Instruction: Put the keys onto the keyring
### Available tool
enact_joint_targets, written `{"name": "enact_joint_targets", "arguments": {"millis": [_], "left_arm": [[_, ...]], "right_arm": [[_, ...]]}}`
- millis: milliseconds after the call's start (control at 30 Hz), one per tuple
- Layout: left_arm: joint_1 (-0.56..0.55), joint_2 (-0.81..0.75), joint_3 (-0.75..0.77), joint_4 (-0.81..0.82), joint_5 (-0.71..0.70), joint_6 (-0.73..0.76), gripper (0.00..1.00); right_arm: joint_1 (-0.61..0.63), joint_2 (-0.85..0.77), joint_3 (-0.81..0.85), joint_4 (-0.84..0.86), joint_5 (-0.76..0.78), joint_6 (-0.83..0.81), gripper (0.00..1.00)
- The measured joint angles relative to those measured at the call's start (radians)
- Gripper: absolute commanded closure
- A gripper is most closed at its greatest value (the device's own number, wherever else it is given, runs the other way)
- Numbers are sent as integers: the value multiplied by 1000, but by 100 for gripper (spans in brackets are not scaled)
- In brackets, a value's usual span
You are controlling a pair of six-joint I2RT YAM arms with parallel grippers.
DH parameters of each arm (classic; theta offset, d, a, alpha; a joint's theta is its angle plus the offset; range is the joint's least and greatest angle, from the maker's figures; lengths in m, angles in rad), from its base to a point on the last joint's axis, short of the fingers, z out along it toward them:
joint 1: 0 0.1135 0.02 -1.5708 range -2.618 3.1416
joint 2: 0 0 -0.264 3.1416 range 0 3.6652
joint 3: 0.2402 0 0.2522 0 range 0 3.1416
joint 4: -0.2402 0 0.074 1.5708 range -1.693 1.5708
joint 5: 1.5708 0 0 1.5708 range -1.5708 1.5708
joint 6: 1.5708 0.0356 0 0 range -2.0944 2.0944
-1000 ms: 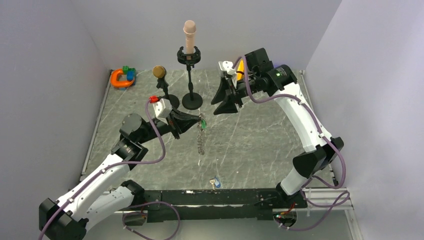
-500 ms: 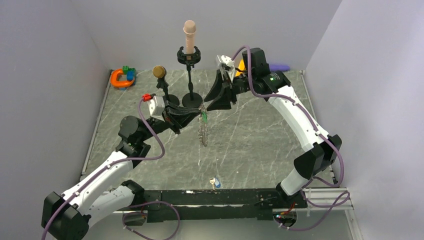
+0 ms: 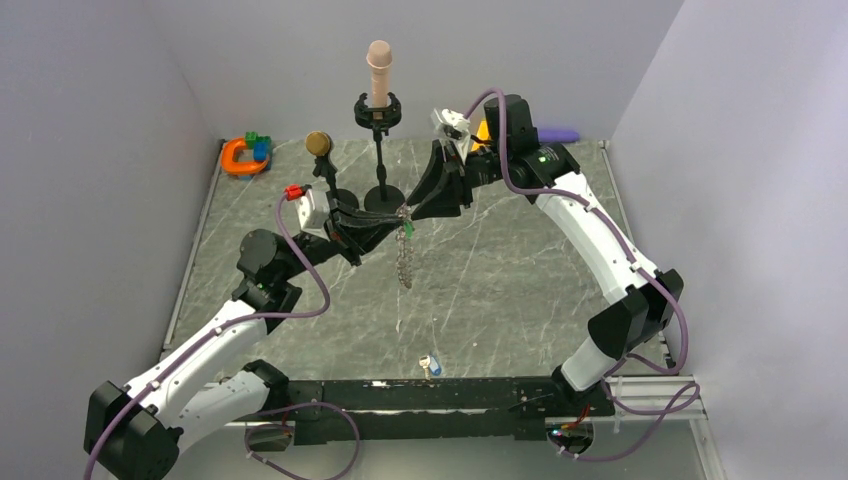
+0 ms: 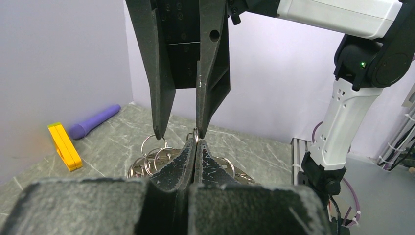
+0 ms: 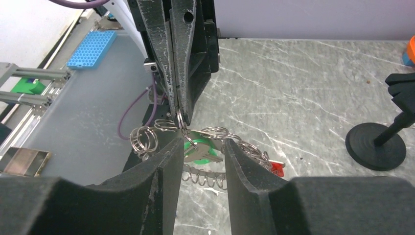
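My left gripper (image 3: pixel 392 220) is shut on a small wire loop of the keyring (image 3: pixel 404 262), which hangs edge-on below it above the table. In the left wrist view its fingertips (image 4: pixel 195 145) pinch that loop, with more loops (image 4: pixel 152 152) beside them. My right gripper (image 3: pixel 412 208) is open, one finger on each side of the ring's top. In the right wrist view (image 5: pixel 201 147) the green key (image 5: pixel 200 152) lies between its fingers, the red key (image 5: pixel 277 169) shows to the right, and the keyring's jagged rim (image 5: pixel 205 177) lies below.
Two black stands with round bases (image 3: pixel 384 200) (image 3: pixel 340 198) are just behind the grippers. An orange clamp (image 3: pixel 240 157) lies at the back left. A small blue-headed item (image 3: pixel 430 365) lies near the front edge. A purple stick (image 4: pixel 93 122) and a yellow block (image 4: pixel 63 147) lie at the back right.
My left gripper has lifted the keyring up and toward the back. My right gripper has moved slightly left until its open fingers straddle the top of the ring.
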State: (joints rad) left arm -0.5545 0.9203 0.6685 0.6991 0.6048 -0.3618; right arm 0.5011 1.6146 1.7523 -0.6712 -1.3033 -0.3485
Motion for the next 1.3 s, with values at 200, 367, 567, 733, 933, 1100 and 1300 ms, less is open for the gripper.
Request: {"name": "enact_joint_targets", "arguments": {"millis": [200, 367, 567, 733, 933, 1100, 1300], "left_arm": [[2, 0, 0, 0, 0, 0, 100], [2, 0, 0, 1, -1, -1, 100], [4, -2, 0, 1, -2, -1, 100], [6, -7, 0, 0, -3, -3, 100], [6, -16, 0, 3, -6, -10, 100], [6, -17, 0, 10, -5, -22, 100], [12, -18, 0, 11, -9, -25, 100]], "right_arm": [[9, 0, -2, 0, -11, 0, 72], [18, 0, -4, -13, -13, -14, 82], [25, -7, -13, -41, -12, -39, 96], [32, -8, -13, -51, -10, -58, 100], [51, -11, -13, -84, 3, -91, 100], [64, -13, -15, -87, 9, -97, 100], [65, -18, -16, -92, 39, -94, 60]]}}
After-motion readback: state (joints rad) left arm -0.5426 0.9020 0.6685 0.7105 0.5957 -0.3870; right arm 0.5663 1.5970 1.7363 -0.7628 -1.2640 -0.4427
